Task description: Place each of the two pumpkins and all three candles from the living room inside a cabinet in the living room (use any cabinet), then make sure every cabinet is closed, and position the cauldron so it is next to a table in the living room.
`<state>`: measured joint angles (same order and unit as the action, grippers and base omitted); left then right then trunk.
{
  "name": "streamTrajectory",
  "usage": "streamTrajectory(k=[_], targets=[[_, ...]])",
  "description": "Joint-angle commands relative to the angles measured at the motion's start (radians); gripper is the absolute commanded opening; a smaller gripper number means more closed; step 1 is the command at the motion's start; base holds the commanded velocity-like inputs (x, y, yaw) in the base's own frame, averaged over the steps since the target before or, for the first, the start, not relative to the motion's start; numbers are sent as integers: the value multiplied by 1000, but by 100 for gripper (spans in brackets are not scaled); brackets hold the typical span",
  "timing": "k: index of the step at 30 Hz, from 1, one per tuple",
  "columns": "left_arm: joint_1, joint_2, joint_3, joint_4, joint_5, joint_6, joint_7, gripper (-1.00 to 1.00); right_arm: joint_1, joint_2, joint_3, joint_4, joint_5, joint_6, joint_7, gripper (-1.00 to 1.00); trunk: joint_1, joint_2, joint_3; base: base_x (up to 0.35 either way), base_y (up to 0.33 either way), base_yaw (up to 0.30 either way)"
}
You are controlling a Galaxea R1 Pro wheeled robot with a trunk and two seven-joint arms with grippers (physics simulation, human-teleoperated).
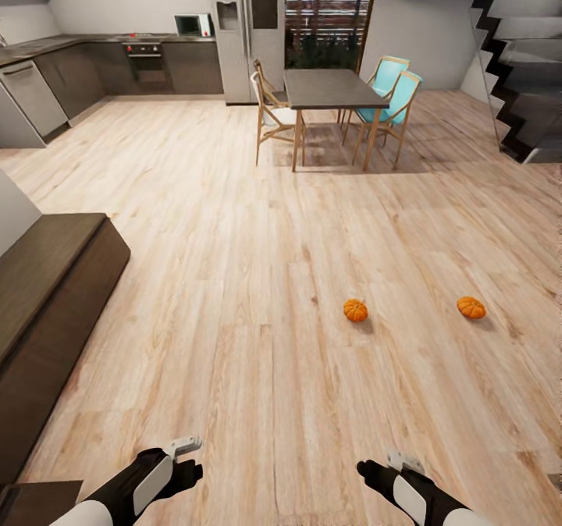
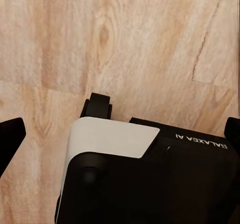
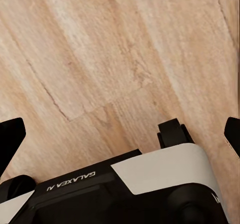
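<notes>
Two pumpkins lie on the wood floor (image 1: 234, 292) in the lower right part of the head view, well apart from each other: one pumpkin (image 1: 355, 310) just right of centre, the other pumpkin (image 1: 471, 307) nearer the right edge. Both sit upright on bare planks.

The cabinet (image 1: 47, 300), a long dark-brown console, runs along the left edge of the frame; its top is flat, and from this angle its fronts appear shut, though the face is seen too obliquely to be sure.

At the bottom of the frame the left gripper (image 1: 181, 463) and right gripper (image 1: 384, 467) hang low over the floor, near the robot and well short of the pumpkins. In each wrist view the fingertips (image 2: 11, 134) (image 3: 11, 136) stand at opposite edges of the picture with only floor between them, so both claws are spread apart and hold nothing.

In the upper middle a dining table (image 1: 332, 89) stands with chairs (image 1: 390, 97) around it; grey kitchen units (image 1: 101, 65) fill the upper left, and stairs (image 1: 523, 58) climb the upper right.
</notes>
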<state>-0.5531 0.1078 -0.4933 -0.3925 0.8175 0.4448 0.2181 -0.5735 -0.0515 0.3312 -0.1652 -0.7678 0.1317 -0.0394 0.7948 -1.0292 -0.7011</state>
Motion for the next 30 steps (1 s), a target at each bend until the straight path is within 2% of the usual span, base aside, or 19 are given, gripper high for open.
streamTrajectory(k=[1,13,30], targets=[[0,1,-7,-3,11,0,9,100,0,-1,8,-2,-7,-2,-4,100,0,-1,-2,0,0,-187],[-1,-10,-8,-3,14,-9,9,100,0,2,9,-1,-7,-31,-6,100,0,-1,-17,0,0,-187],[0,-9,-9,-3,14,-9,10,100,0,2,8,-1,-7,-30,-7,100,0,-1,-39,0,0,-187]])
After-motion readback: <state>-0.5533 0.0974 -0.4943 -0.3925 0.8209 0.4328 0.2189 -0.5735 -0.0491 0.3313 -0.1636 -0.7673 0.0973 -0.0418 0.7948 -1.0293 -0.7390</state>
